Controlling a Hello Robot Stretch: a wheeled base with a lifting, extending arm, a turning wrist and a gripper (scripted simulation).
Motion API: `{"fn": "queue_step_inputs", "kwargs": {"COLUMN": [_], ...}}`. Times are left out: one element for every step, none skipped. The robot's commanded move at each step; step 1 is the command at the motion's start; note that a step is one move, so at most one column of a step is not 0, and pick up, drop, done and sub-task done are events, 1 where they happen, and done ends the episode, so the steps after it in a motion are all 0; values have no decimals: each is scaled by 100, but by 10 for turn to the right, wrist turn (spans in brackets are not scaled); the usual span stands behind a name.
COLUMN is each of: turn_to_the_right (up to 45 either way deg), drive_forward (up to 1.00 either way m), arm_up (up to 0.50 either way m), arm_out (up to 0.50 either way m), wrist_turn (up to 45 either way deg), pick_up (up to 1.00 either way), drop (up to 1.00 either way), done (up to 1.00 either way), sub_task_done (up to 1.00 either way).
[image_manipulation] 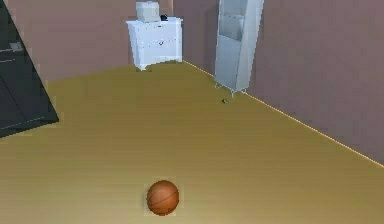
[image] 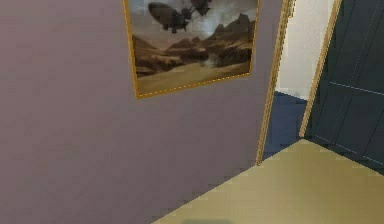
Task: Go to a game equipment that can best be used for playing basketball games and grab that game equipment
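Entry, arm side view, as we list it:
- Dark door (image_manipulation: 20,80) at the left.
- White nightstand (image_manipulation: 155,42) in the floor's (image_manipulation: 250,160) far corner.
- Orange basketball (image_manipulation: 163,196) on open floor, well apart from every wall edge.
- Tall white cabinet (image_manipulation: 238,45) along the right wall.

We judge the ball light, firm and grippy (apt to roll); take it across its widest middle. The gripper's state we cannot tell.

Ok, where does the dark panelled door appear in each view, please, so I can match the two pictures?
Forward view: the dark door stands at the right edge, beside a wooden door frame.
Arm side view: the dark door stands at the left edge, probably the same one.
Shared landmark: the tan floor running up to it.
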Motion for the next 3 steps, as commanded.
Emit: {"fn": "queue_step_inputs", "kwargs": {"turn_to_the_right": [0, 0, 0], "drive_forward": [0, 0, 0], "arm_up": [0, 0, 0], "arm_out": [50, 0, 0], "wrist_turn": [0, 450, 450], "pick_up": [0, 0, 0], "drop": [0, 0, 0], "done": [0, 0, 0], "sub_task_done": [0, 0, 0]}}
